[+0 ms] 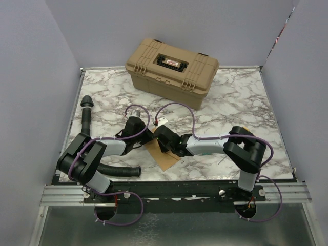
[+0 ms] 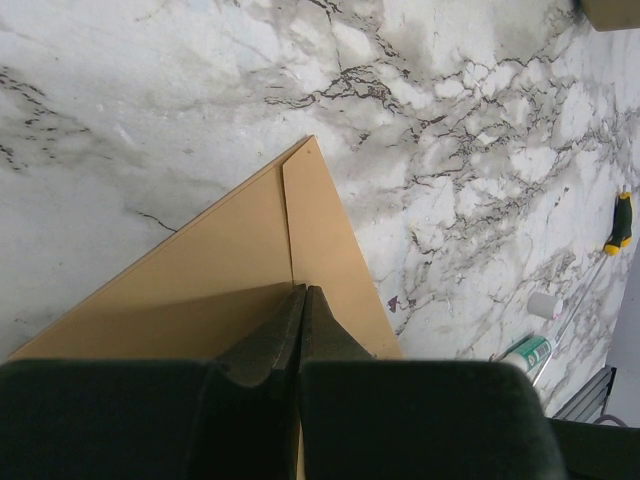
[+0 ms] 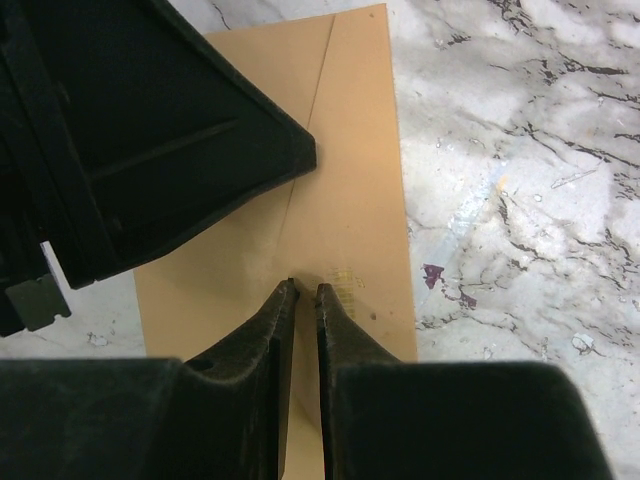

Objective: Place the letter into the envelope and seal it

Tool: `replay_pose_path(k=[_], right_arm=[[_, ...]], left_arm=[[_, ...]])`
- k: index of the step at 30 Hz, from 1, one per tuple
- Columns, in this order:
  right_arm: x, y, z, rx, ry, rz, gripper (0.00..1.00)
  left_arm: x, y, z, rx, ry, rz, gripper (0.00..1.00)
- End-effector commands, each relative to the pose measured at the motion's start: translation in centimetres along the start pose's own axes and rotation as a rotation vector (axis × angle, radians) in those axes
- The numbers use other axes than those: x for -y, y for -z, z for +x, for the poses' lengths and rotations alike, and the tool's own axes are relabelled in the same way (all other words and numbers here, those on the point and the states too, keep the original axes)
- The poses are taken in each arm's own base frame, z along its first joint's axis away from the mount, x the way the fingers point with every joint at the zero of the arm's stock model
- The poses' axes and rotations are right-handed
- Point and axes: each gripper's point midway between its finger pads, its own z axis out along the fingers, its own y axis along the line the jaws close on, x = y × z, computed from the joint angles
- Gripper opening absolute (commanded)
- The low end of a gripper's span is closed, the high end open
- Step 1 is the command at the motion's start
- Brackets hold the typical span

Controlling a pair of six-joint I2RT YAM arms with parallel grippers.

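Kraft-brown envelope (image 1: 165, 158) lay flat on marble table (image 1: 241, 107), between both arms. Left gripper (image 2: 303, 290) fingers pressed together, tips on it. Right gripper (image 3: 303, 287) nearly closed, thin slit, over it.

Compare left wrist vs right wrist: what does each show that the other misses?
Left wrist only: a tool with a yellow-and-dark handle, a small white cylinder and a green-and-white tube, at the frame's right edge. Right wrist only: the left gripper from outside, over the envelope. Both: the envelope on the marble table, with that view's own fingers close together at it.
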Motion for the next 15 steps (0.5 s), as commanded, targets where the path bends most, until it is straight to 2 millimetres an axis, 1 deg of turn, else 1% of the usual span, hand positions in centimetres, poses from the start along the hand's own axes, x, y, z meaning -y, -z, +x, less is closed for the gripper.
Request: replay_pose_path(k=[1, 6, 8, 15], right_arm=[[1.6, 1.2, 11.4, -0.358, 0.17, -0.017, 0.15], [2.4, 1.8, 12.8, -0.403, 0.185, -0.002, 0.15], [2.4, 2.2, 13.2, -0.418, 0.19, -0.015, 0.16], [3.0, 3.5, 13.6, -0.442, 0.201, 0.013, 0.18]], left_arm=[[-5.4, 0.1, 3.1, -0.102, 0.002, -0.188, 0.0], [-5.4, -0.4, 3.1, -0.115, 0.001, -0.191, 0.0], [-5.5, -0.5, 3.2, -0.12, -0.001, -0.193, 0.0], [-5.7, -0.8, 3.4, -0.131, 0.001, -0.201, 0.0]])
